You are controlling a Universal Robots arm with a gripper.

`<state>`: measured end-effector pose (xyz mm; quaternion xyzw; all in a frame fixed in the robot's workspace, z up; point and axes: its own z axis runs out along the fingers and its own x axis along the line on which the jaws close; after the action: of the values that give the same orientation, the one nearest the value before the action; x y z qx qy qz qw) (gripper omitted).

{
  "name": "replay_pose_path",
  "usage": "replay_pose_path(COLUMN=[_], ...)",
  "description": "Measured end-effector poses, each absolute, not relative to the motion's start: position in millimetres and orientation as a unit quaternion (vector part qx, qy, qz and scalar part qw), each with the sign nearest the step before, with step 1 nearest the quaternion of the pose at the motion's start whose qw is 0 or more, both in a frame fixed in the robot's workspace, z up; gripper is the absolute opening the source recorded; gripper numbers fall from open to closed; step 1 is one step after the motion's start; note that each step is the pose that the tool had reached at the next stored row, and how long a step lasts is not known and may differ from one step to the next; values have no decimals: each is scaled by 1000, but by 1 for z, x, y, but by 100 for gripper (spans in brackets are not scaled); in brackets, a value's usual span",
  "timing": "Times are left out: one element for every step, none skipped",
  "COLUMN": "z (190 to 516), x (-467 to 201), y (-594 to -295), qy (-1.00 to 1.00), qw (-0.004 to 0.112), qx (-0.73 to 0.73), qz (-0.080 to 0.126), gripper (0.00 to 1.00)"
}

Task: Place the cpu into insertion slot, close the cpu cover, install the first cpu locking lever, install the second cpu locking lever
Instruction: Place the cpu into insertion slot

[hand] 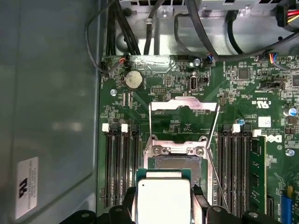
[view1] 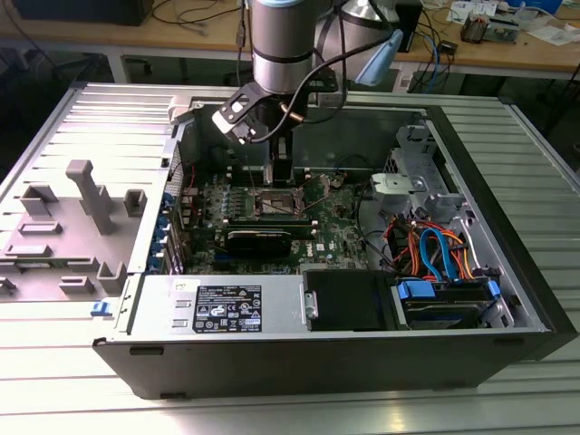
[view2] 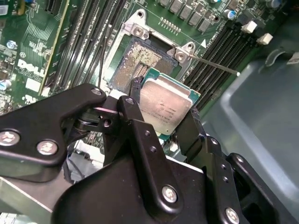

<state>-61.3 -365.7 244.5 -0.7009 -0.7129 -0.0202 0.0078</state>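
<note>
We saw the hand (view2: 163, 111) closed on the cpu (view2: 161, 98), its two black fingers (view2: 133, 109) pressing opposite edges so the silvery chip sat right between the fingertips, its metal top facing both wrist views. The insertion slot (hand: 175, 162) lay just beyond the fingertips, uncovered and partly hidden behind the chip; we could not tell whether the two touched. Farther out from the hand, past the slot, the cpu cover (hand: 183, 104) stood swung open, with two thin locking levers (hand: 150, 123) unlatched on either side, over the green motherboard (hand: 163, 123)
</note>
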Motion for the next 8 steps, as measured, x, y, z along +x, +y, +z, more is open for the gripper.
replay_pose_path(z=[241, 239, 238, 236, 233, 231, 229, 227], x=[-61, -61, -61, -61, -62, -62, -62, -62], y=[-366, -366, -366, -366, -366, -366, -366, -366], qy=[-713, -713, -713, -713, -713, -713, -713, -713], qw=[8, 8, 8, 8, 8, 8, 8, 8], qx=[-701, -701, -701, -701, -701, -701, -701, -701], qz=[-20, -20, -20, -20, -20, -20, -20, -20], gripper=[55, 55, 55, 55, 55, 55, 55, 55])
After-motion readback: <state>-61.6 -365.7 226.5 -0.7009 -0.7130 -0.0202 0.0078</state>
